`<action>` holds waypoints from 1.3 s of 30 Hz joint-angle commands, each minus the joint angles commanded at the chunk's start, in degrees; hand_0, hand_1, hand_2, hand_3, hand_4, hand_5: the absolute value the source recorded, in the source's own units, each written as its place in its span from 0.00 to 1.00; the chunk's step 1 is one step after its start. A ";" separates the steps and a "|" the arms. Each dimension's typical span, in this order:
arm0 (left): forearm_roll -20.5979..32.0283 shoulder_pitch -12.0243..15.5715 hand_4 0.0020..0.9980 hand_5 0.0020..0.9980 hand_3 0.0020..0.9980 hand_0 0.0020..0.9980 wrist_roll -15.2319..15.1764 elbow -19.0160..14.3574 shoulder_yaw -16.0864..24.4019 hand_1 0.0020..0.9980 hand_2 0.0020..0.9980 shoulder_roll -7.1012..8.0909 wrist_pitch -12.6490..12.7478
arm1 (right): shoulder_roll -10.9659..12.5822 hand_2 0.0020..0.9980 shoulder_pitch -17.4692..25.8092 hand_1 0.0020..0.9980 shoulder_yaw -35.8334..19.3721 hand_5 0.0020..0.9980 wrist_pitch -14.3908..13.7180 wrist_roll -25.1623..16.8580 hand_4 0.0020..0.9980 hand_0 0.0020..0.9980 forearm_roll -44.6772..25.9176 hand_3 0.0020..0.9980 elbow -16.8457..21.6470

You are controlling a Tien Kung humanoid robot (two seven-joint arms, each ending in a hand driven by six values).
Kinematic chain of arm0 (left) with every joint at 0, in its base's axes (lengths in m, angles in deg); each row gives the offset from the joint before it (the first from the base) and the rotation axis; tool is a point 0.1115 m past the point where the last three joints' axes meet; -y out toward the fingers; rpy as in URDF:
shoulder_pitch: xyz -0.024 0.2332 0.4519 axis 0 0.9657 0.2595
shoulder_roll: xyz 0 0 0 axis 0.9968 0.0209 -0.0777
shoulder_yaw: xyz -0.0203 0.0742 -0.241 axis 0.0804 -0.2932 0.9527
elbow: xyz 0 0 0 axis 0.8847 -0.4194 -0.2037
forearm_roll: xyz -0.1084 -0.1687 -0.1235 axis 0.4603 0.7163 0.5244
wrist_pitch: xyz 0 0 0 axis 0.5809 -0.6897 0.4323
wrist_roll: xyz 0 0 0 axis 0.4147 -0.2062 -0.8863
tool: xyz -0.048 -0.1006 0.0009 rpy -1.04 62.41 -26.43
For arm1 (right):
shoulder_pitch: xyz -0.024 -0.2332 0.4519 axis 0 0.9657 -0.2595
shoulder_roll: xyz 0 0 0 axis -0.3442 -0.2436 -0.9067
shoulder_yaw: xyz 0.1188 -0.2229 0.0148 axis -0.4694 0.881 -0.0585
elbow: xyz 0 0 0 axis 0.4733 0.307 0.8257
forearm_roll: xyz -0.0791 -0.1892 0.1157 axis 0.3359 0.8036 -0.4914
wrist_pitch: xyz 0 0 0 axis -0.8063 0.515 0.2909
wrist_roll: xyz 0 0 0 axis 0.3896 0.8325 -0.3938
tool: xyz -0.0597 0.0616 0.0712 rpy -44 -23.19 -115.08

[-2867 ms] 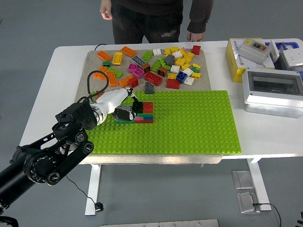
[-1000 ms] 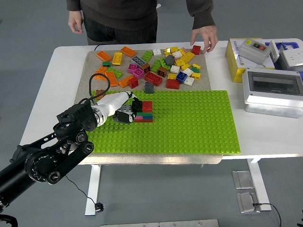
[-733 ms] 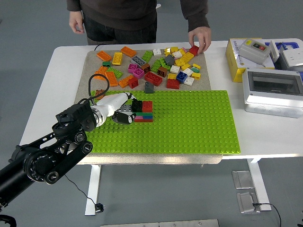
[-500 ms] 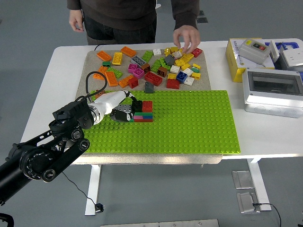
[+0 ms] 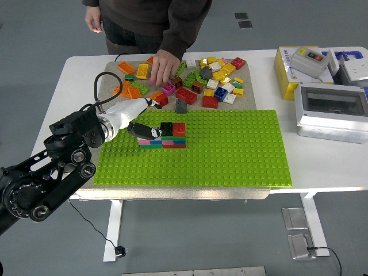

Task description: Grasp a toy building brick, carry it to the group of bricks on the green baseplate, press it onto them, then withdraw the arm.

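On the green baseplate, our left hand hovers open beside the group of bricks. Across the tabletop, a person's hand touches loose bricks.

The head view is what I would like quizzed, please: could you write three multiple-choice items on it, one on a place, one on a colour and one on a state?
1. Where is the person's hand?
A. over the loose bricks on the grey mat
B. on the yellow box
C. on the green baseplate

2. What colour is the top right brick of the brick stack?
A. white
B. red
C. blue

3. What is the left hand doing?
A. gripping an orange brick
B. resting off the table
C. holding nothing, beside the stack

Answers: 1 A, the hand reaches down among the loose bricks. 2 B, a red brick sits there. 3 C, its fingers enclose no brick at the stack's left edge.
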 joint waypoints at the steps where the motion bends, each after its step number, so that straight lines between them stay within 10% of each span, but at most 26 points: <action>1: 0.05 0.01 0.79 0.46 0.77 1.00 0.15 -0.27 -0.12 1.00 1.00 0.05 -0.12 | 0.00 0.65 0.00 0.66 -0.01 0.80 -0.01 0.01 0.36 0.70 0.03 0.76 0.00; 39: 2.28 0.43 0.80 0.49 0.74 1.00 -0.81 1.76 -3.53 1.00 1.00 -0.67 1.14 | 0.14 0.65 -0.14 0.66 -0.31 0.79 -0.02 0.02 0.36 0.70 0.05 0.76 0.00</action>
